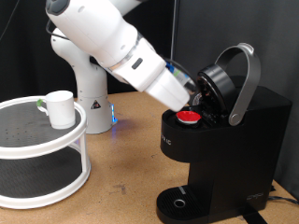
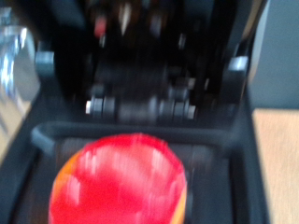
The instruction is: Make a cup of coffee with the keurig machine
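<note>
Reaching down on a slant from the exterior view's top left: a thick white robot arm, its last link narrowing toward the open head of the boxy matte-black coffee maker at the exterior view's right. Buried at the mouth of the brew chamber, under the raised lid: the dark two-finger gripper. Fingers hidden against the black housing there, and none to be made out in the wrist view either; impossible to tell whether apart or together, and nothing seen clamped between them.

Swung up and back over the machine: the grey curved lid handle, with the round black underside of the lid facing the arm. Seated in the chamber just beneath the gripper: a small pod with a red top. Filling the lower middle of the blurred wrist view at close range: that same red disc, set in a black recess, with dark mechanism parts behind it.

Low at the front of the machine: a round black drip tray, bare of any vessel. Well apart, at the exterior view's left: a plain white ceramic mug with a greenish handle, upright on the upper level of a white two-tier round rack. Beneath everything: a brown wooden tabletop. Behind the rack: the arm's white base.
</note>
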Tool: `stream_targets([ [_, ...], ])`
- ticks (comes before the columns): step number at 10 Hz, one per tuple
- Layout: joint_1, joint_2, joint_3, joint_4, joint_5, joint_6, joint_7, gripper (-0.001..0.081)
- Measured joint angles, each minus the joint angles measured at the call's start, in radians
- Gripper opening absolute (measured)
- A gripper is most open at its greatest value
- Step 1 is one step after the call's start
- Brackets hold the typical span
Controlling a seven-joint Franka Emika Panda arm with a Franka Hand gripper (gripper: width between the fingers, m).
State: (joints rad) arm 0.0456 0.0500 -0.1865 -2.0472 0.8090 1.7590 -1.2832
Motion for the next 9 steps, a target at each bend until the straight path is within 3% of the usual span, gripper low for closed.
stream_targets([
  [2,-0.008,-0.007,-0.003,0.046,0.106,-0.115,-0.009,0.0004],
  [4,-0.008,-0.021,-0.002,0.088,0.132,-0.169,-0.002,0.0004],
  [7,-0.008,-0.024,-0.001,0.095,0.136,-0.178,0.009,0.0004],
  [9,-0.007,-0.023,0.004,0.091,0.195,-0.158,0.011,0.0004],
])
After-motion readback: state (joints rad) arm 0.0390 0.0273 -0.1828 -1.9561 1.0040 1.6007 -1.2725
